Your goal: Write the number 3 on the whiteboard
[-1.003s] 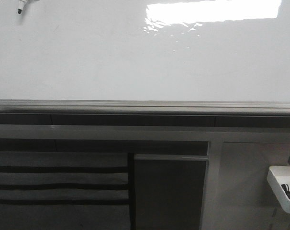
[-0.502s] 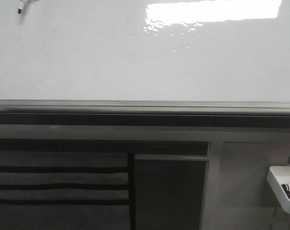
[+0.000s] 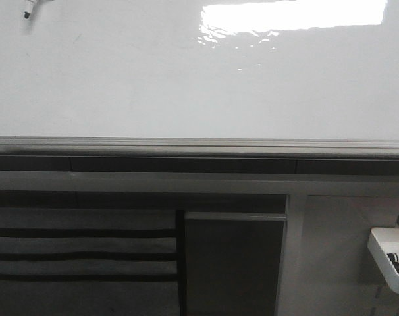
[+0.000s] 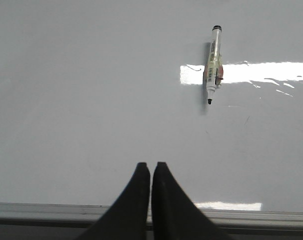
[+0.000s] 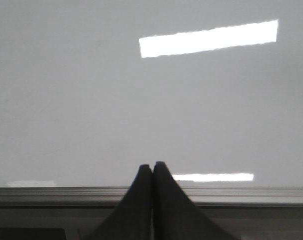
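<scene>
Both grippers have their two black fingers pressed together, with nothing held between them. In the left wrist view the left gripper [image 4: 151, 165] points at the whiteboard [image 4: 91, 100], and its tips sit just above the grey rail [image 4: 41, 209] at the bottom of the board. In the right wrist view the right gripper [image 5: 152, 165] does the same, tips close to the same grey rail [image 5: 241, 195]. Neither gripper shows in the front view.

A marker pen [image 4: 213, 64] is stuck on the white board, well away from the left gripper. Its black tip points down toward the rail, and its cap is off. In the front view only the tip end of the marker pen [image 3: 30, 8] peeks in at the top left corner.

The whiteboard [image 3: 186, 85] is white and shiny, with a bright patch of light [image 3: 295, 14] on it. I can see no number 3 on it; the board looks blank.

Under the rail [image 3: 199, 146] there is a grey panel with black stripes [image 3: 81, 257] on the left. A small white tray [image 3: 389, 258] hangs low on the right.
</scene>
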### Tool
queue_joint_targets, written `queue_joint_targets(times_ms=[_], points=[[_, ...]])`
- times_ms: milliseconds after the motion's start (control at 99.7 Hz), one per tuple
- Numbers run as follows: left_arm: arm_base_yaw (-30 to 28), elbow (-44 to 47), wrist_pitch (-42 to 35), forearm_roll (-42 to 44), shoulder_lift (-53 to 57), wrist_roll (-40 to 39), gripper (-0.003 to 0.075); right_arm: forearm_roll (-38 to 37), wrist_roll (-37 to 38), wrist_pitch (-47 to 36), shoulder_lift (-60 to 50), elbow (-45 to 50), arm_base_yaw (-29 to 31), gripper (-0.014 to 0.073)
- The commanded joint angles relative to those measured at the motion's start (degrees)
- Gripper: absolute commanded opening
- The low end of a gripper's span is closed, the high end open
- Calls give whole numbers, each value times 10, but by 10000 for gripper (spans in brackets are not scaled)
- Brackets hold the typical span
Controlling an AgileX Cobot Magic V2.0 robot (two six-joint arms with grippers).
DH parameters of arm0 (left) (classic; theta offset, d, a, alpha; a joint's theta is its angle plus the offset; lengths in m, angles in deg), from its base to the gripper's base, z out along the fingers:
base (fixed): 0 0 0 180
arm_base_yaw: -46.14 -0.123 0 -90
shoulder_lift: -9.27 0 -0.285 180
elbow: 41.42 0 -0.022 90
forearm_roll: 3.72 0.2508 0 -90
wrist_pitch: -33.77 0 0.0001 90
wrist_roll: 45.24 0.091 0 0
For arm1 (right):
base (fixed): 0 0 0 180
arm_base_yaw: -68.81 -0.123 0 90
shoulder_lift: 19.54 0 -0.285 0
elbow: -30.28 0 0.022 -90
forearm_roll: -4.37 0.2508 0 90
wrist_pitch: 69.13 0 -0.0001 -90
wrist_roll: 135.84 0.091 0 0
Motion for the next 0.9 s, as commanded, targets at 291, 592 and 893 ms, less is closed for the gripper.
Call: queue_joint_targets(times_ms=[291,592,893], points=[[-2,-293,217,4,-86,10,-18,-5,-6,133,69,-245,4,-74],[-2,-364,247,3,-168,18,-18,-4,-6,137,143,-310,4,-74],[-2,-364,247,3,-174,18,-18,-4,-6,135,143,-310,4,-74]])
